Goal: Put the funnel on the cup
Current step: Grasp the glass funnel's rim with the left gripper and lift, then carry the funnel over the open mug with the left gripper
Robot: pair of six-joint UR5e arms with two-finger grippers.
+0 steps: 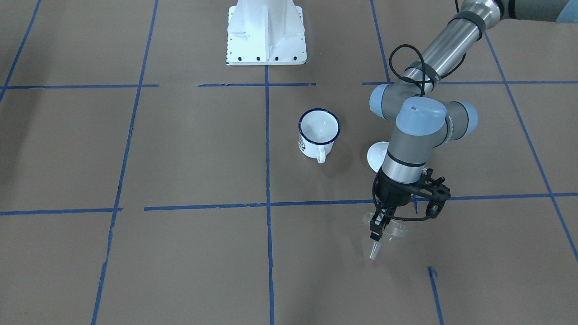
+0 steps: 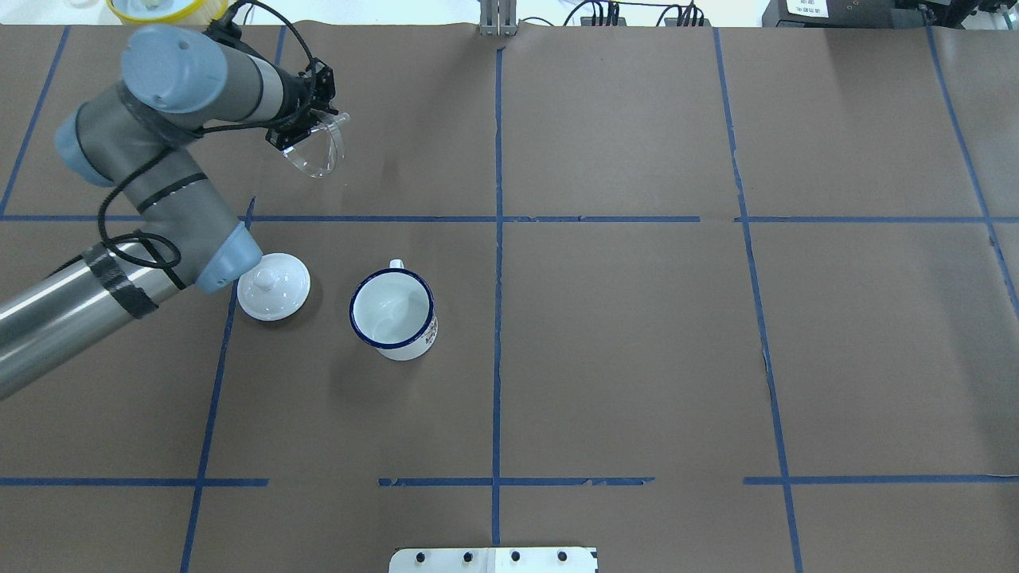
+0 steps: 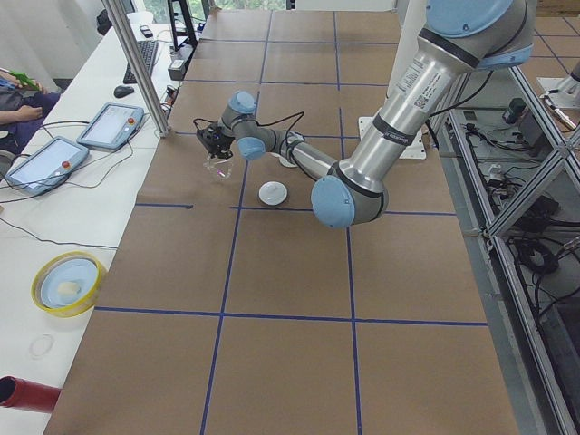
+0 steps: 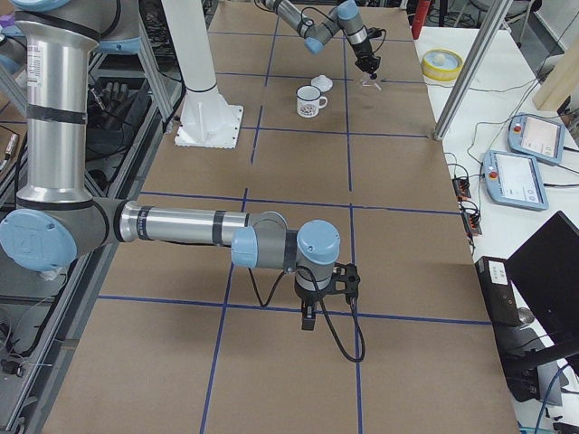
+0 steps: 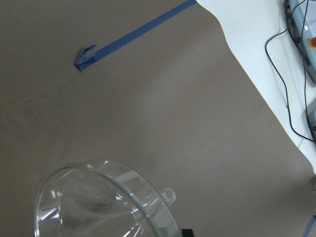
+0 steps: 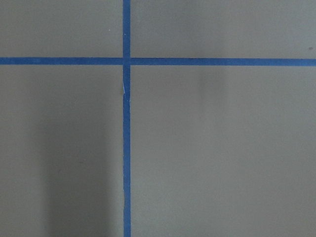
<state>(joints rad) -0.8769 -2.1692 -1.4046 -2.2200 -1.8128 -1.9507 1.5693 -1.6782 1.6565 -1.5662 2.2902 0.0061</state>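
Observation:
The clear funnel [image 2: 320, 153] is held by its rim in my left gripper [image 2: 296, 135], which is shut on it, over the far left part of the table. In the front view the funnel [image 1: 392, 231] hangs stem down under that gripper [image 1: 378, 228]. Its bowl fills the lower left of the left wrist view [image 5: 98, 202]. The white cup [image 2: 392, 310] with the dark blue rim stands upright and empty near the table's middle, well apart from the funnel; it also shows in the front view [image 1: 318, 132]. My right gripper [image 4: 309, 318] points down over bare table far from both; I cannot tell if it is open or shut.
A white domed lid [image 2: 273, 286] with a knob lies left of the cup, beside my left arm's elbow. A yellow bowl [image 2: 151, 8] sits past the table's far left edge. The white robot base [image 1: 266, 36] is at the near edge. Blue tape lines cross the brown surface.

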